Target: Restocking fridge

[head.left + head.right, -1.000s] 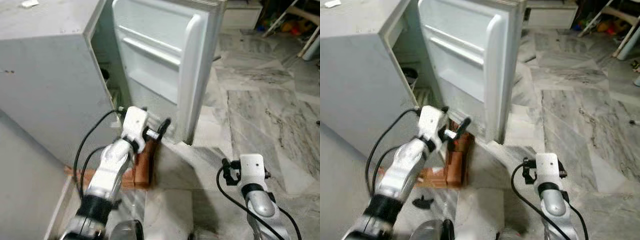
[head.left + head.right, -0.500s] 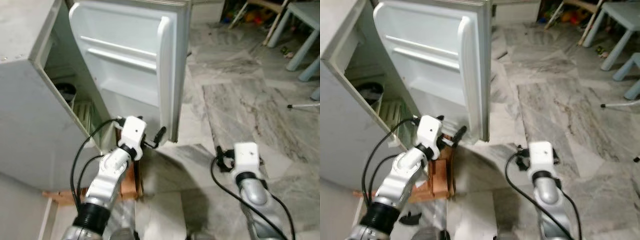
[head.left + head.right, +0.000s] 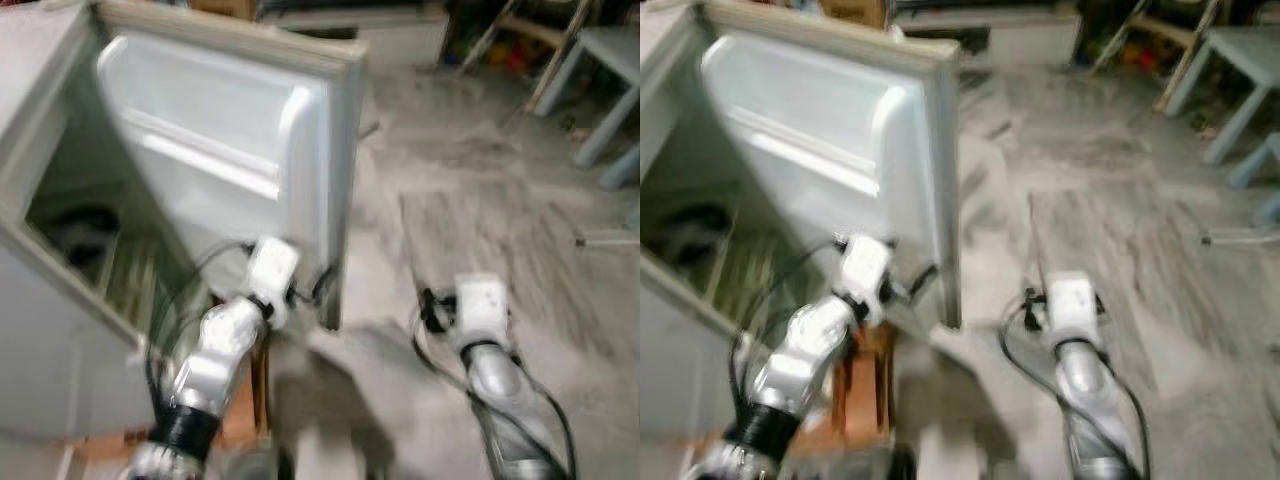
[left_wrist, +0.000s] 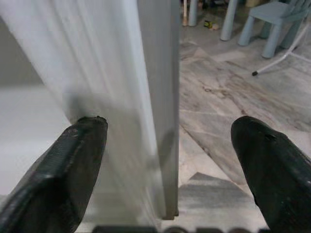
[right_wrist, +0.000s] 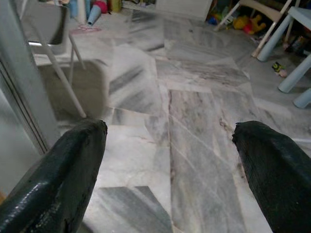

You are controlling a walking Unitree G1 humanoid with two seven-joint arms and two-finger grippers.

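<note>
One fridge [image 3: 40, 330] stands at my ten o'clock with its door [image 3: 230, 170] swung wide open, the white inner face with its moulded shelf rails turned toward me and the door's free edge pointing down at about eleven o'clock. My left gripper [image 4: 165, 160] is up at that edge, released, its two black fingers [image 4: 63, 170] spread wide with the edge of the door running between them; I cannot tell whether either finger touches it. Inside the fridge, at nine o'clock, I make out a dark round shape and pale ribbed shelving, too blurred to name. Reddish-brown blocks [image 3: 855, 385] sit on the floor just below my left forearm, near the bottom corner of the fridge. My right gripper [image 5: 170, 160] hangs at about one o'clock, well apart from the door, also released, fingers [image 5: 272, 165] spread over bare grey marble floor [image 5: 194, 121]. Far off at two o'clock stand pale blue table legs [image 3: 600, 110].
</note>
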